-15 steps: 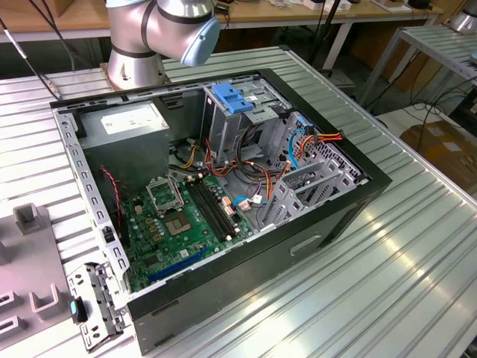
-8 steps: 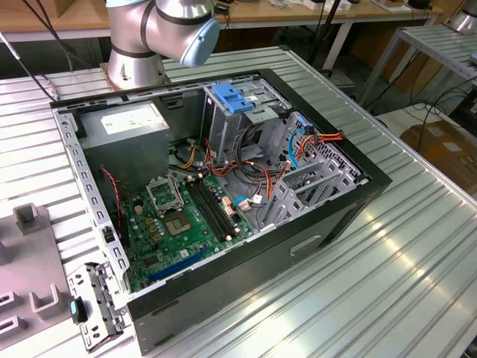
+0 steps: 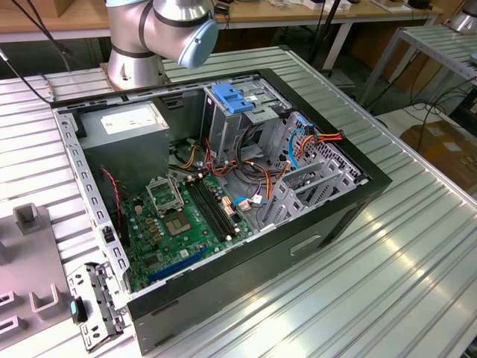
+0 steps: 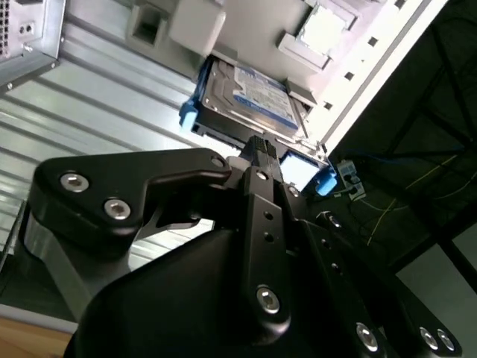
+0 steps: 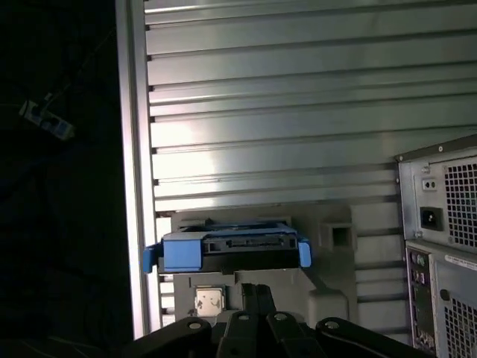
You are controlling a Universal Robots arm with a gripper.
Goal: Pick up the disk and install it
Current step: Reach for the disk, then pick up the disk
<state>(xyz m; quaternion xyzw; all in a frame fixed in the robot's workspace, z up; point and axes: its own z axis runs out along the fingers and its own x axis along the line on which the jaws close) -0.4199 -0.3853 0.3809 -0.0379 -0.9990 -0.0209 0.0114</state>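
**End effector closed beside the parked disk**

In both wrist views the end effector (image 4: pixel 259 148), its fingers drawn together and empty, hangs just by the disk (image 4: pixel 253 93); contact cannot be told. The disk lies flat in a grey fixture (image 5: pixel 332 298) on the ribbed aluminium counter (image 5: pixel 283 127), near the computer case (image 5: pixel 447 246). Past the counter's edge lies dark floor (image 5: pixel 59 186).

The exterior view's upper edge cuts off the arm (image 3: pixel 160 30); in the second wrist view the gripper (image 4: pixel 261 143) hides part of the disk (image 4: pixel 257 93).
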